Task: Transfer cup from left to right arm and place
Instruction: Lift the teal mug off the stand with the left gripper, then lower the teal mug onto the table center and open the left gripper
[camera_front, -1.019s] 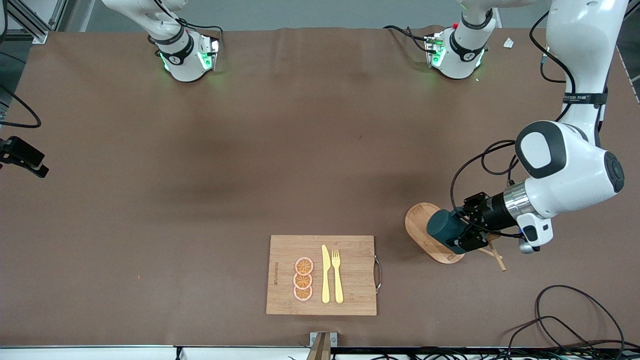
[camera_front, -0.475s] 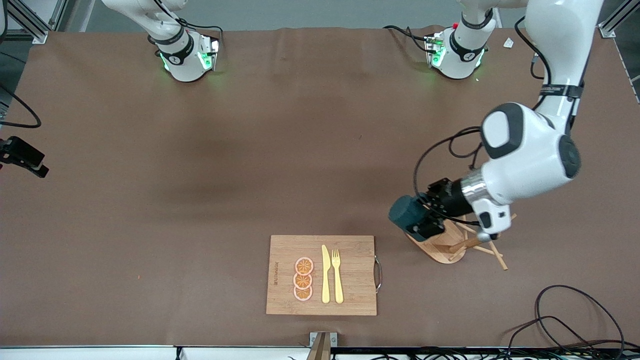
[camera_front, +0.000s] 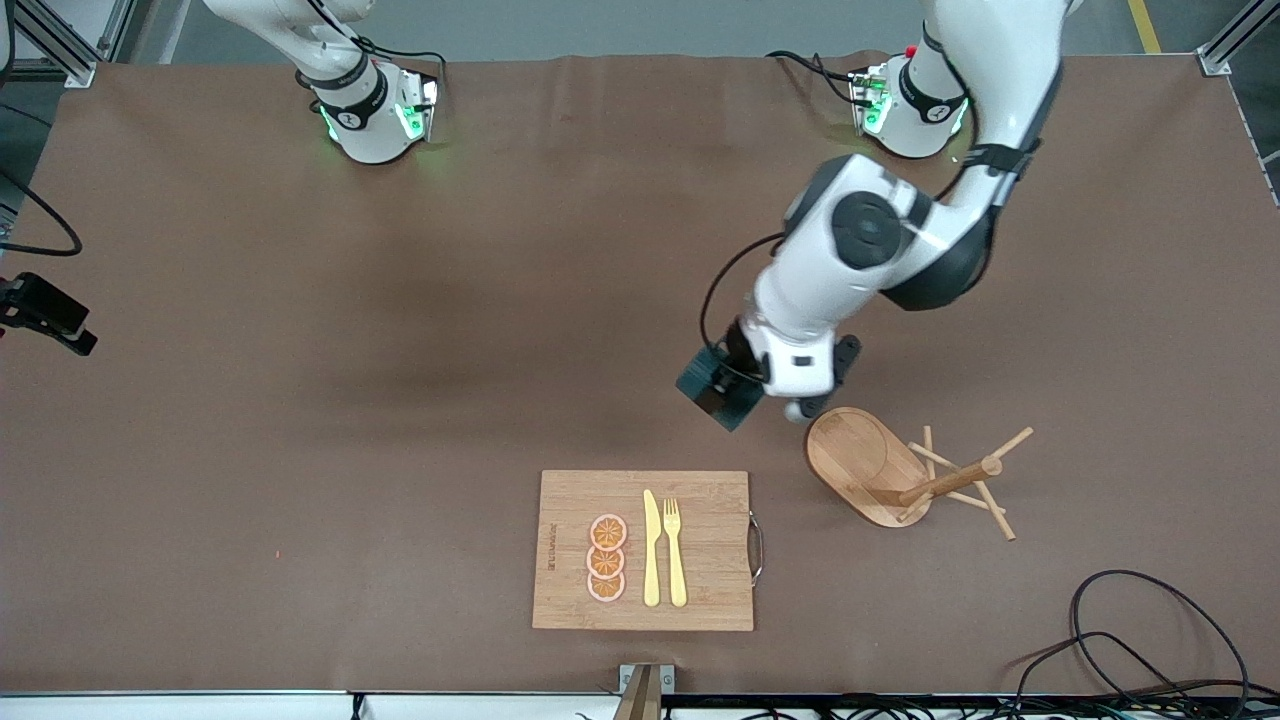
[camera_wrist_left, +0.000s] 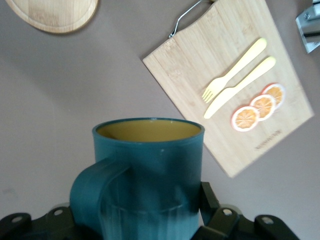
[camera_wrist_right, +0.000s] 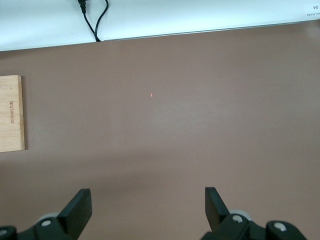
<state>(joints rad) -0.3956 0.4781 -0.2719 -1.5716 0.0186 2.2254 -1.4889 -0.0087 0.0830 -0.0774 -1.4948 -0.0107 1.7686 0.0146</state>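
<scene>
Left gripper (camera_front: 722, 392) clamped on small dark teal ribbed mug (camera_wrist_left: 148, 176), held over bare brown table (camera_front: 400, 350) above wooden cutting board (camera_front: 645, 549), right gripper (camera_wrist_right: 147, 207) waiting, fingers spread apart

Cutting board (camera_front: 642, 550): a short word is branded along one edge (camera_wrist_right: 11, 113), also seen in the left wrist view (camera_wrist_left: 267, 142); the letters cannot be made out.
White label (camera_wrist_right: 311, 7): at the table's edge in the right wrist view, reads "04".
</scene>
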